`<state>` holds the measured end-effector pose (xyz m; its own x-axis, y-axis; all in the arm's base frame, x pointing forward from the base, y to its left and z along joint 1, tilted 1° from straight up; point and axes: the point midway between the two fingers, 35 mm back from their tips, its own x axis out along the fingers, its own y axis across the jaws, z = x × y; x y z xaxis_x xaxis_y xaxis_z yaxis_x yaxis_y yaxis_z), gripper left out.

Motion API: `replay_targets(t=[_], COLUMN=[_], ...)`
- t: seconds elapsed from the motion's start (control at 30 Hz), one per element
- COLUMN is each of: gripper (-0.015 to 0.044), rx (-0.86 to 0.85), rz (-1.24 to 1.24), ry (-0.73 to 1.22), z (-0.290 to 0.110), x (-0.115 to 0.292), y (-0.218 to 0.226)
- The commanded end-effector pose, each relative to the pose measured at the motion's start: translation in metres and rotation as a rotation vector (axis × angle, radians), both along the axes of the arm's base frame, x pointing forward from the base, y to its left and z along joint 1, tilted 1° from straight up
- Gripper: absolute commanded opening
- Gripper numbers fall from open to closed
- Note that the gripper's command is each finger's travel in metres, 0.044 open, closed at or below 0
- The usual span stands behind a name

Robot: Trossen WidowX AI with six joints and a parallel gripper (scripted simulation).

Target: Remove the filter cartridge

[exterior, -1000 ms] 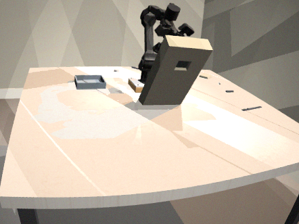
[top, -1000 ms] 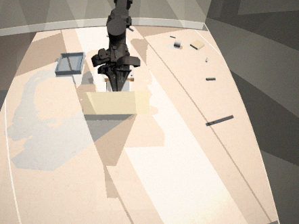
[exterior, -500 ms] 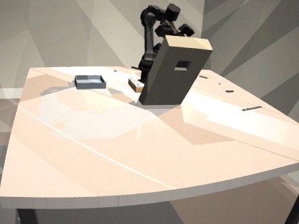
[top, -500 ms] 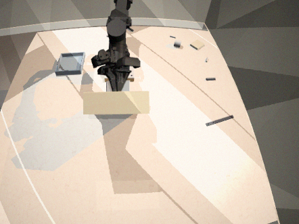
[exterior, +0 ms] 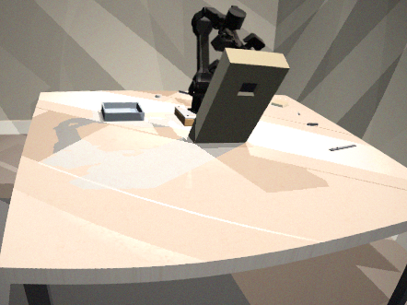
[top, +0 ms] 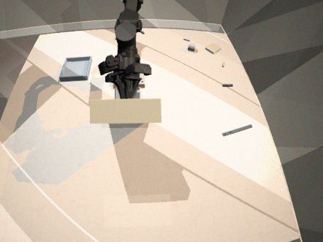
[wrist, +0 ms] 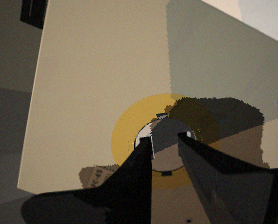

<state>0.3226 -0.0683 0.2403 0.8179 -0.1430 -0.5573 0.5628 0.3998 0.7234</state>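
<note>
The tan service panel (top: 125,110) stands tilted on the table, and from behind it shows in the exterior view (exterior: 239,99). In the wrist view the round grey filter cartridge (wrist: 167,131) sits in the panel face inside a yellow ring (wrist: 125,135). My gripper (wrist: 162,141) is right at the cartridge face, its fingers narrowly apart and the tips at the two slots. I cannot tell how deep the tips reach. Nothing is clamped between the fingers. The arm (top: 126,56) leans over the panel from behind. The blue-grey tray (top: 76,68) lies to the left of the arm.
A small tan box (exterior: 185,115) lies by the panel's foot. A grey bar (top: 237,130), a small dark piece (top: 227,85) and a tan block (top: 213,48) lie on the right of the table. The panel has a rectangular window (exterior: 248,87) near its top.
</note>
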Motion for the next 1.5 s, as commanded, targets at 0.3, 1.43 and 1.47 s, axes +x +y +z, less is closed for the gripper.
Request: replay_targets(t=[0.3,1.43,1.47], gripper=[0.0107,0.0,0.0], rx=[0.005,-0.327,-0.355], rz=[-0.002,0.226,0.245], ry=[0.004,0.062,0.067], z=[-0.0052,-0.0065,-0.0066], x=[0.005,0.0071,0.0072], y=[-0.0006,-0.0009,-0.0009])
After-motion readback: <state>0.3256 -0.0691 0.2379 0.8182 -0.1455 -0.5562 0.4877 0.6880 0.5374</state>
